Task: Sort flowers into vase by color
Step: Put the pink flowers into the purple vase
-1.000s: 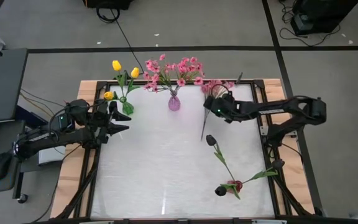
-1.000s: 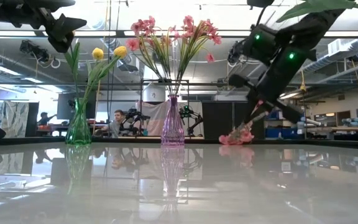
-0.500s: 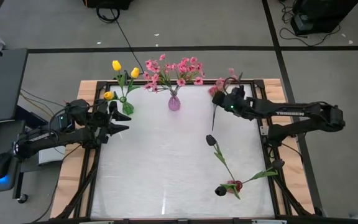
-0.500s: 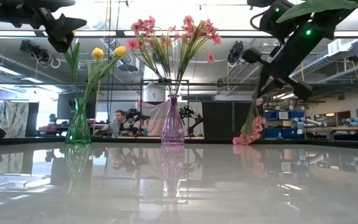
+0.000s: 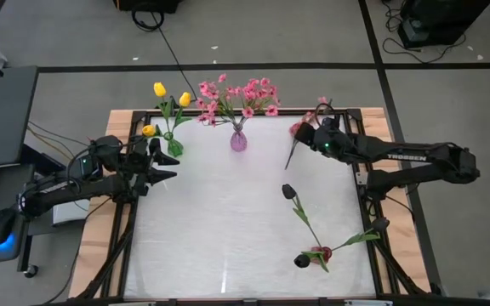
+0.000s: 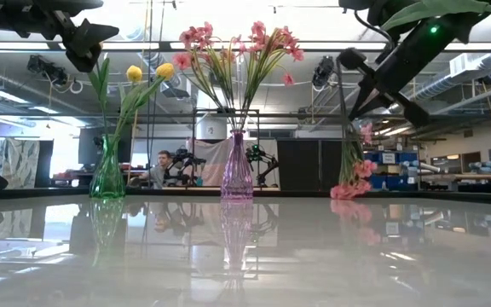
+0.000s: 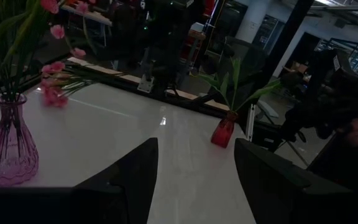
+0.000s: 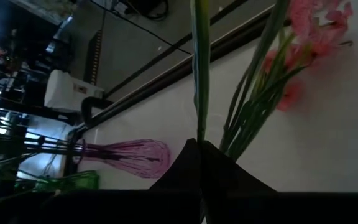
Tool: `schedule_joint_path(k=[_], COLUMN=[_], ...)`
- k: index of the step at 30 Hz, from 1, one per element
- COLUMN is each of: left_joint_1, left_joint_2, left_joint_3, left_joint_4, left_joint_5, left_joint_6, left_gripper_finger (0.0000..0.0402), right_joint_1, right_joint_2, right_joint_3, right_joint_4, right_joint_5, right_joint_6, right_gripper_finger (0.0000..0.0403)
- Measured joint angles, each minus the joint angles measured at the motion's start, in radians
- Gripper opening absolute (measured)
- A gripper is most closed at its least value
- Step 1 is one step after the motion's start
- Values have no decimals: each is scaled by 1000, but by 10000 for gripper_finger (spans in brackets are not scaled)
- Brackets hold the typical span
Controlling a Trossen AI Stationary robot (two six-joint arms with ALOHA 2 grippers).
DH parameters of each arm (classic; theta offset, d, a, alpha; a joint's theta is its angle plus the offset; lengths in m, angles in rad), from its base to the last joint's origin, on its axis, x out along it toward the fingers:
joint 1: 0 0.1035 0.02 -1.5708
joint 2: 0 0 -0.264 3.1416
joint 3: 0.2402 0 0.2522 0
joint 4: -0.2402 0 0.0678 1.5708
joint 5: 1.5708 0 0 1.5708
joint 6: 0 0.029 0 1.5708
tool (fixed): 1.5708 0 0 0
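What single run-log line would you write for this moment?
right pincer: shut on pink flower spray, far right corner | left pincer: open, waiting at left edge | purple vase: holds pink flowers

The surface (image 6: pixel 245 256) is white and glossy, mirroring the vases, and it sits in a pale bare-wood frame (image 5: pixel 117 115) edged with dark metal rails. The purple vase (image 6: pixel 236 166) and the green vase (image 6: pixel 107 170) beside it look like clear tinted glass, smooth and shiny. The pink flowers (image 6: pixel 237 43) above the purple vase have soft matt petals like cloth. Both arms look matt black
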Motion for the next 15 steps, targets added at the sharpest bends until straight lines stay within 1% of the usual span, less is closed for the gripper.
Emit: schedule_joint_path(k=[7, 8, 10, 15], left_joint_1=[0, 0, 0, 0], left_joint_2=[0, 0, 0, 7], left_joint_3=[0, 0, 0, 0], left_joint_4=[5, 6, 6, 22], left_joint_5=[-36, -36, -37, -122], left_joint_6=[-1, -19, -101, -256], left_gripper_finger=[217, 217, 217, 217], right_joint_1=[23, 27, 36, 53], right_joint_2=[-6, -6, -6, -6], right_joint_3=[0, 0, 0, 0], right_joint_4=[36, 43, 46, 46], right_joint_5=[1, 4, 11, 10], right_joint_6=[12, 19, 22, 27], right_gripper_finger=[3, 3, 3, 3])
